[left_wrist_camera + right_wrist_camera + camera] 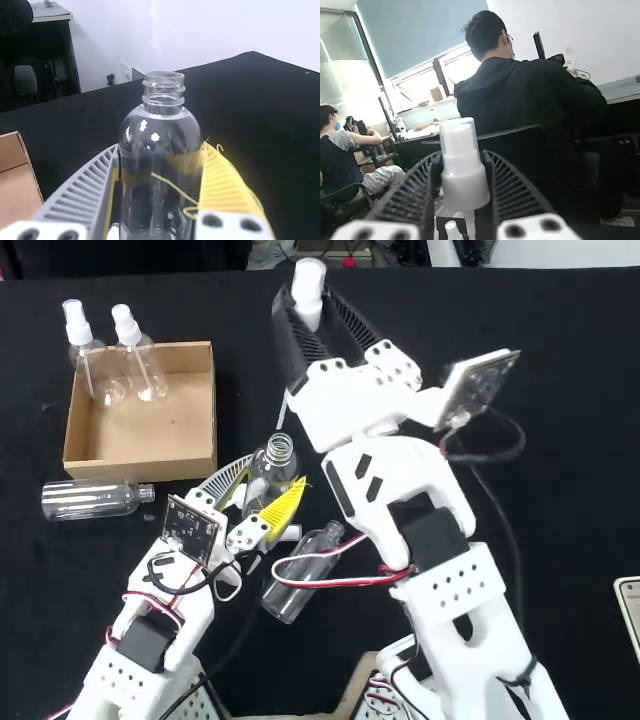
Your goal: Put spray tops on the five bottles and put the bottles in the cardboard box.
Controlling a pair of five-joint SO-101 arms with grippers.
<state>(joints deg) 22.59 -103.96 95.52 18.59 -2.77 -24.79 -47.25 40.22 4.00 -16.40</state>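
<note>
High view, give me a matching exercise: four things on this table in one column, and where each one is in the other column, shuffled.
Things
1. spray top
2. upright uncapped bottle
3. two topped bottles
4. lying bottle by the cardboard box

Places
A. in the cardboard box
B. flat on the table
C. in the left gripper
D. in the right gripper

Pairs: 1-D, 2-C, 3-A, 4-B
</note>
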